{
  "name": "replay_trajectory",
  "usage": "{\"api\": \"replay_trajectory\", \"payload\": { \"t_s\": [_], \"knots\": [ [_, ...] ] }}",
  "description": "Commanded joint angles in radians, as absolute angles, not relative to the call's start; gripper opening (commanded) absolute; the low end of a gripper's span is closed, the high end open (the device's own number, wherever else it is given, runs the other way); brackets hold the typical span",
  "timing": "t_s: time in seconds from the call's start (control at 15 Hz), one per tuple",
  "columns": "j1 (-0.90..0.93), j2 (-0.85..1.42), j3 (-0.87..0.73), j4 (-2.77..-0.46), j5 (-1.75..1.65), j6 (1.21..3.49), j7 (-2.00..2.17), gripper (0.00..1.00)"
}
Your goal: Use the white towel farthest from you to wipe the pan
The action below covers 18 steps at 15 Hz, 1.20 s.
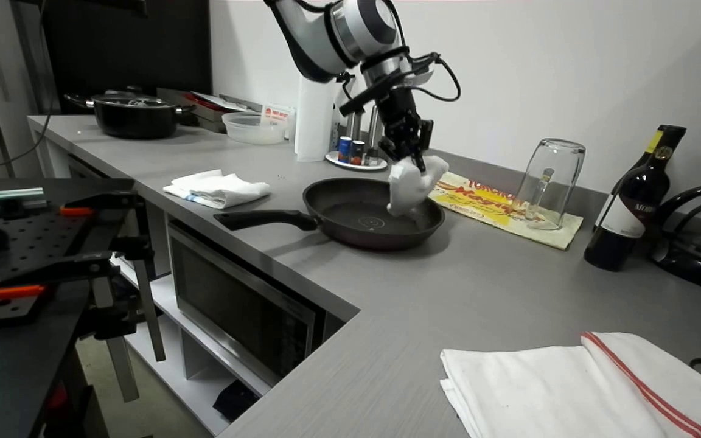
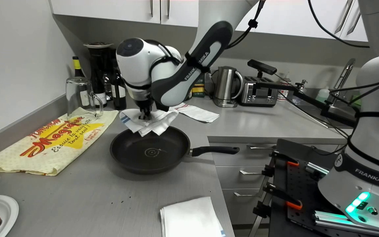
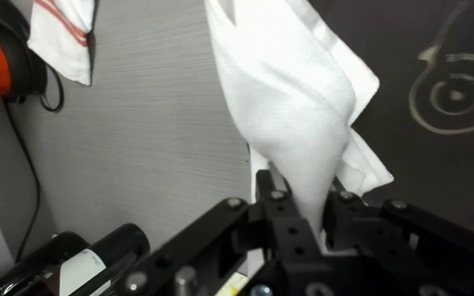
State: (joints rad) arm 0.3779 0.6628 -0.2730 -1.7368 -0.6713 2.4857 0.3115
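In an exterior view I enter: one dark pan (image 1: 353, 210), on the counter (image 1: 509, 304), handle (image 1: 265, 219) reaching toward the counter edge above the microwave (image 1: 238, 304); one gripper (image 1: 415, 160), over the pan, off its middle and apart from its handle, pinching one white towel (image 1: 412, 185), bunched, hanging over the pan; one folded towel (image 1: 216, 191), apart from the pan, nearer its handle end. In an exterior view: one printed cloth (image 2: 61, 144), just beside the pan, opposite the handle; one red-striped towel (image 2: 198, 113), apart from the pan; my gripper above the pan's rim on the side facing that towel, so the pan's middle lies below the gripper and away from that towel; long axis, handle to opposite rim, roughly crosswise to that line. One arm listed, hence none nearer. In the wrist view: fingers (image 3: 266, 189) closed on the white towel, the pan's ring emblem (image 3: 456, 95) past one edge of it, counter past the other. Contact with the pan I cannot make out. I judge the wipe is over; the towel needs carrying away from the pan, then releasing.
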Motion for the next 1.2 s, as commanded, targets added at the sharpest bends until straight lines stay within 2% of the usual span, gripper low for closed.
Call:
{"api": "replay_trajectory", "payload": {
  "t_s": [0.0,0.33,0.67,1.13],
  "knots": [
    [0.329,0.446,-0.091,-1.872,-0.515,2.339,0.247,0.04],
    [0.329,0.323,0.127,-1.917,-0.208,2.203,0.242,0.04],
    [0.328,0.357,0.278,-1.943,0.102,2.232,0.199,0.04],
    [0.285,0.509,0.306,-1.950,0.351,2.260,0.086,0.04]
  ]
}}
